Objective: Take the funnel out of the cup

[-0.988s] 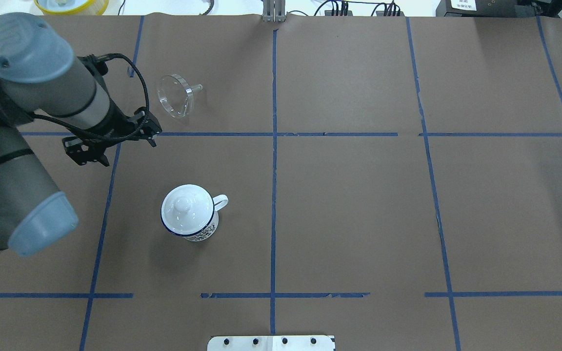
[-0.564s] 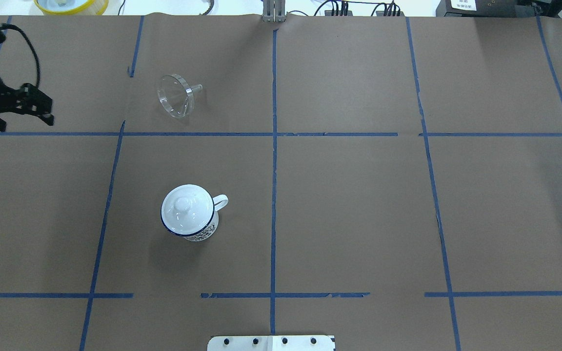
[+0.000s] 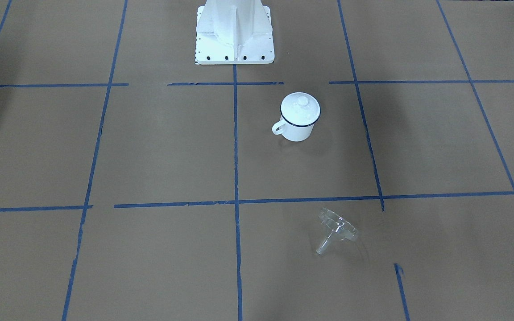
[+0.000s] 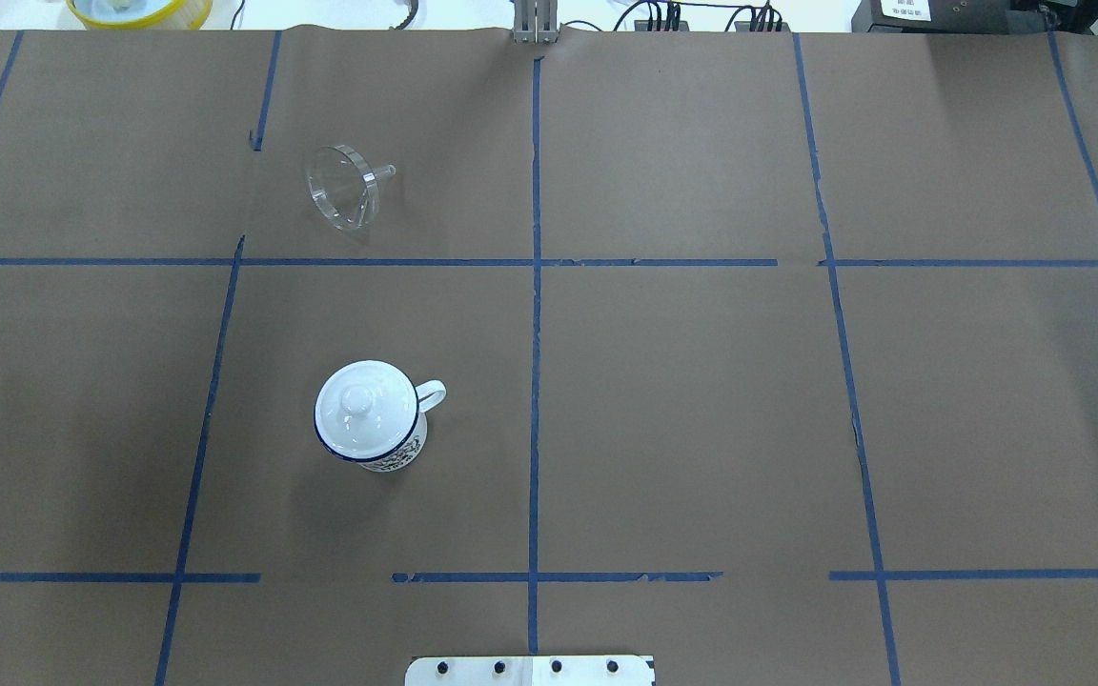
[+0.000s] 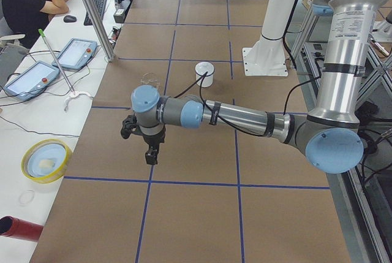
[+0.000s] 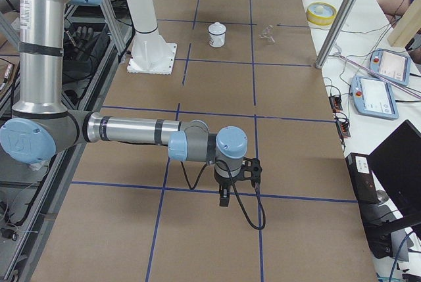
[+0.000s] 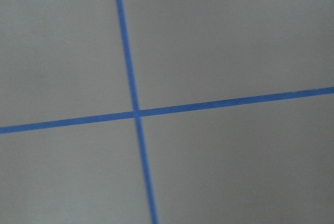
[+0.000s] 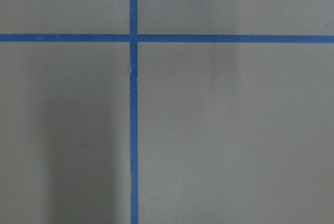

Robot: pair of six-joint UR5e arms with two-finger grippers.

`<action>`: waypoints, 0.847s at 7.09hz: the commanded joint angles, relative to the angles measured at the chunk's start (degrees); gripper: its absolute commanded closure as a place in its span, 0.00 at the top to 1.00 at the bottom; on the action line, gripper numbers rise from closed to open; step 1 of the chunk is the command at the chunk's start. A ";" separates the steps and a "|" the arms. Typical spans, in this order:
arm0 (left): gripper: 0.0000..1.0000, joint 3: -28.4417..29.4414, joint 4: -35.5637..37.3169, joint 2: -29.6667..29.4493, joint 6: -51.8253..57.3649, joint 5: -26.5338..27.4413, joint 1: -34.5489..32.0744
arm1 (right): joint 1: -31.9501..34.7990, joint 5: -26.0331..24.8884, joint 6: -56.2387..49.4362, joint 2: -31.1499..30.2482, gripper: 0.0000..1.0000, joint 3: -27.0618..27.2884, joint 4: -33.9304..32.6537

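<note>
Funnel out of the cup, so the task reads as done.

Front-facing view: the funnel lies tipped on the brown paper with its cone rim down and its spout slanting toward the near left. The cup stands upright, well apart and farther off toward the robot's base plate. Its handle points left and a white knobbed lid is seated on it. No arm in frame.

Overhead view: the funnel is on the robot's left half, far from the base, just beyond a blue tape line. The cup is nearer the base, roughly in line with it. No gripper in frame.

Left-end view: the left gripper hangs over bare paper, well apart from both things. Claw spread or closed: cannot tell from here.

Right-end view: the right gripper hangs over paper at the near end, a long way from cup and funnel. Claw state: open.

Wrist views: only paper and crossing tape, no fingers in view.

Handling, as a judgement: the funnel looks clear and hard, glass or plastic (cannot say which). It is probably light, stiff and slick, and may chip. Lying on its cone, it would roll in an arc if nudged. The best hold is a light pinch across the cone's rim edge, or on the spout close to the cone.
</note>
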 commanded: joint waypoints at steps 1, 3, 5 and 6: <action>1.00 4.06 -1.27 0.33 6.41 0.37 -4.45 | 0.00 0.00 0.00 0.00 1.00 0.04 0.00; 1.00 3.44 -1.18 2.09 5.71 -0.25 -4.37 | 0.00 0.00 0.00 0.00 1.00 0.04 0.00; 1.00 3.01 1.35 1.91 -1.19 -1.99 -4.28 | 0.00 0.00 0.00 0.00 1.00 -0.04 0.00; 1.00 2.22 1.29 2.44 -1.24 -1.92 -4.37 | 0.00 0.00 0.00 0.00 1.00 -0.04 0.00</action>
